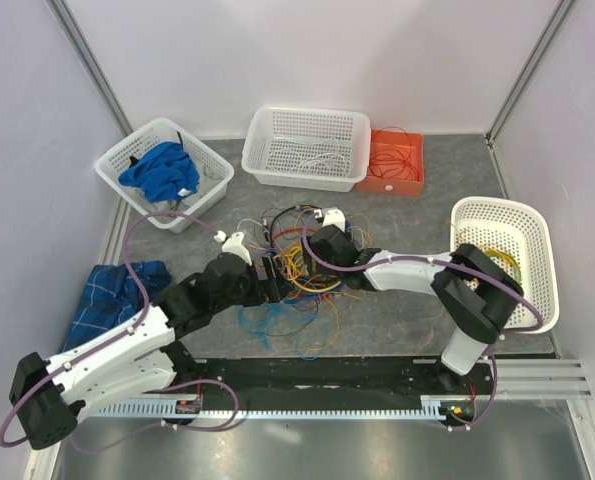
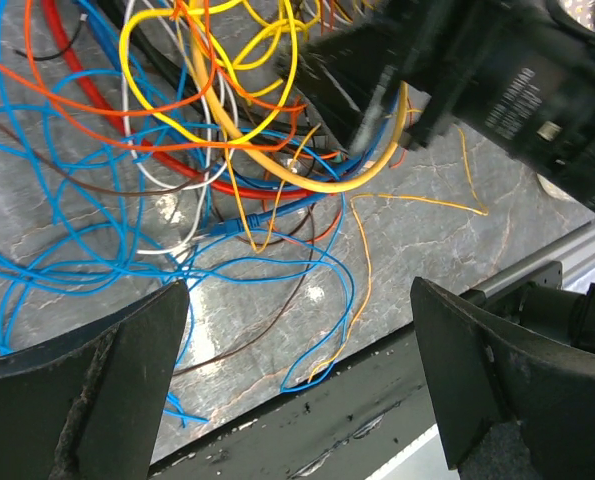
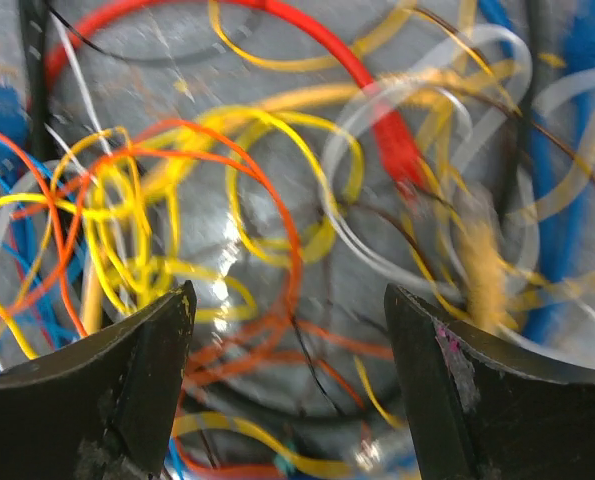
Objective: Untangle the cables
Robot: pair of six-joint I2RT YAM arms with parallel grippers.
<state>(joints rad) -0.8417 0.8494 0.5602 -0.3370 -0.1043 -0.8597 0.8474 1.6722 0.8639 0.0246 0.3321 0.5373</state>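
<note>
Loosely, the cables (image 1: 295, 262) sprawl – yellow, orange, blue loops

The top view looks down from high at the near side over the whole bench (image 1: 427, 210). Both wrist views sit close above the cables (image 1: 299, 268), which all three share.

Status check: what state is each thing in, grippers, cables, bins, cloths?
cables, tangled in one heap
left gripper, open, empty, above the cables
right gripper, open, empty, above the cables
left basket, holds a blue cloth
middle basket, few pale wires inside
orange bin, orange wires inside
right basket, yellow wires inside
checked cloth, crumpled
</note>
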